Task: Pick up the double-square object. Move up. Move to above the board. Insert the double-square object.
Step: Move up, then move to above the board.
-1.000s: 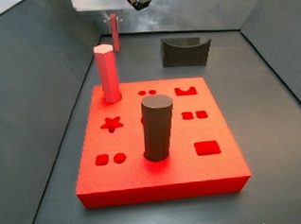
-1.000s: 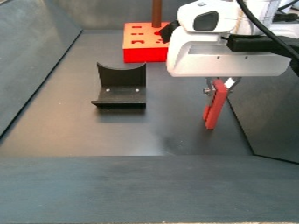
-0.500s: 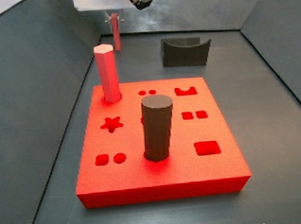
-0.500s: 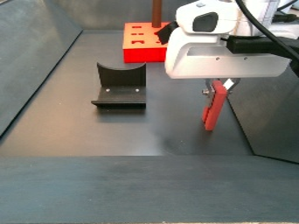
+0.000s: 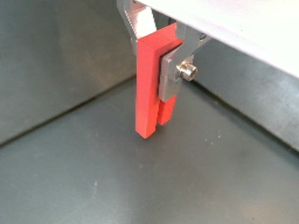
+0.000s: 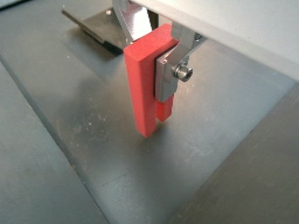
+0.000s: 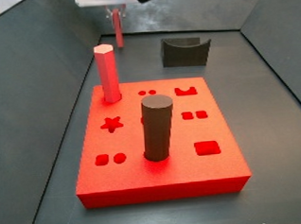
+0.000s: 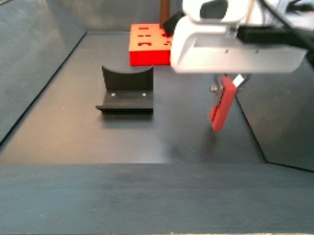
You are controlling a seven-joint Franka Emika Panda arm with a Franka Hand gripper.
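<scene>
Gripper (image 5: 167, 54) clamped on the thin red bar (image 5: 153, 87), near its top end, hanging clear above the grey floor (image 8: 147, 138). Well away from the board (image 7: 162, 142) for now. Biggest worry: bar slipping or twisting between the silver fingers (image 6: 176, 77) on the way over, since only a small bit of it sits in the grip. Any tilt and no clean drop into a slot, just a jam on the board's top. Also on the board: a red hex peg (image 7: 108, 74) and a dark grey cylinder (image 7: 157, 129), both tall, so easy to clip if carried too low. Fixture (image 8: 124, 89) off to the side, not really blocking.
</scene>
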